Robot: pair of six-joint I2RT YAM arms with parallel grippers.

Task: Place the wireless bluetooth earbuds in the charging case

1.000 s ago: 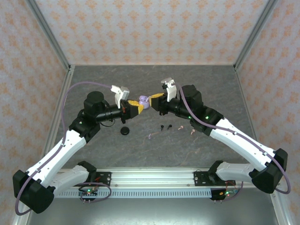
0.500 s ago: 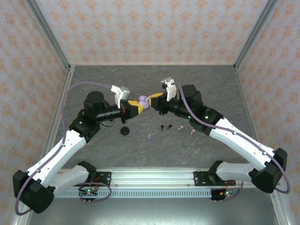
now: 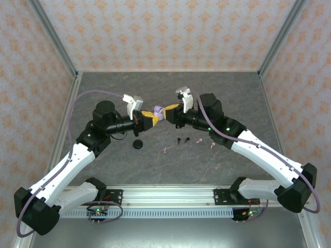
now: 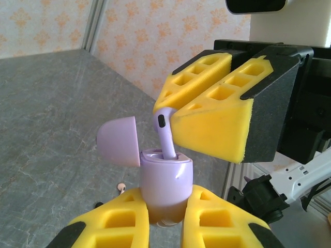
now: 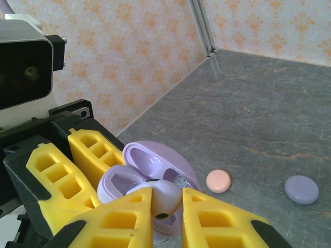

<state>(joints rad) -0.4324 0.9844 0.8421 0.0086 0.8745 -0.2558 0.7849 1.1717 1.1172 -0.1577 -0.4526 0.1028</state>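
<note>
Lilac plastic charging case: upright and raised above the tabletop, between the two arms at mid-scene; rounded, glossy body.
Case lid: domed, lilac, hinged back away from the right arm, so the wells are exposed.
Left tool: yellow ribbed foam fingers clenched on the lower body of the case from both sides.
Right tool: yellow fingers clenched on the rounded head of a lilac stemmed earbud, directly over the case.
Earbud position: its lower end dips into a well of the case, while its upper end sits between the right tool's tips; a small dark oval shows near the top in the left wrist view.
Writing: a tiny round mark sits inside the case by the hinge; its print is too small to read.
Grey stone-patterned tabletop: carries the loose pieces in front of the tools.
Black stemmed earbuds: two, lying close together.
Pale pink earbuds: two, slightly apart, right of the black ones.
Small lilac piece: near the black buds, too small to tell its shape.
Black round puck: beside the left arm.
Pink round puck: flat on the tabletop.
Lilac round puck: near the pink one, not touching.
</note>
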